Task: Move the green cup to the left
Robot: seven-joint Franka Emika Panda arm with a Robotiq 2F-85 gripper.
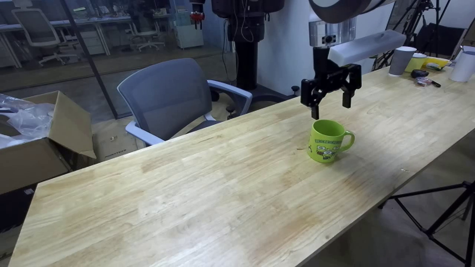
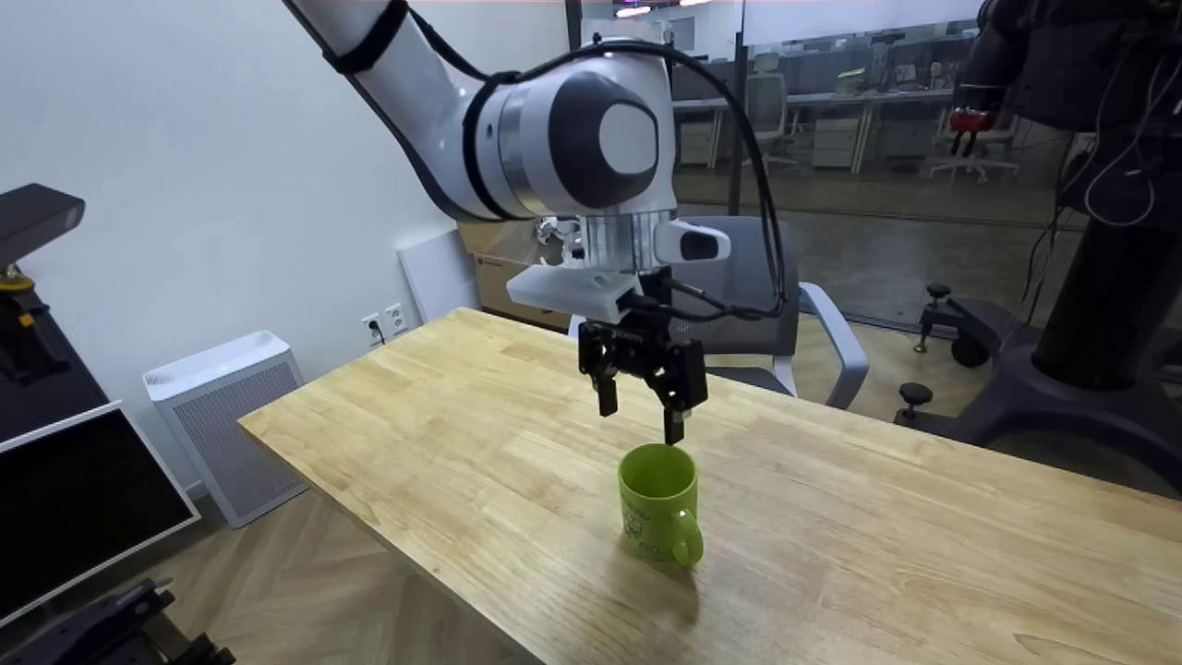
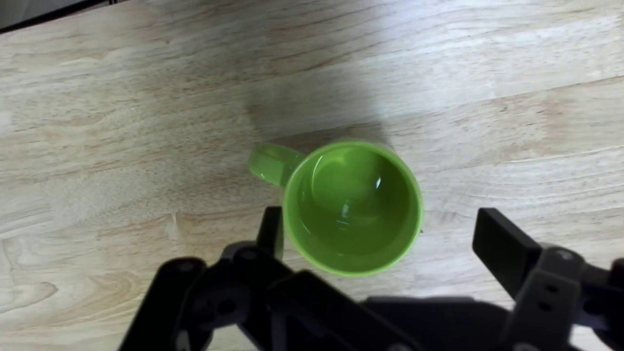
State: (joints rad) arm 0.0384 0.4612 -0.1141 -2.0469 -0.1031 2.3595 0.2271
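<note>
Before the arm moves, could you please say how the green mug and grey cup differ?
The green mug has a loop handle; the grey cup shows none. The green mug carries cartoon print; the grey cup looks plain. The green mug sits near the gripper, the grey cup farther off. Both stand on the table.

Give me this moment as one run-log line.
gripper: open, empty | green cup: upright on table, near gripper, not gripped | stage: probably before grasp

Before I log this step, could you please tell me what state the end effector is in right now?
End effector: open, holding nothing; the green cup stands ungripped on the table.
</note>
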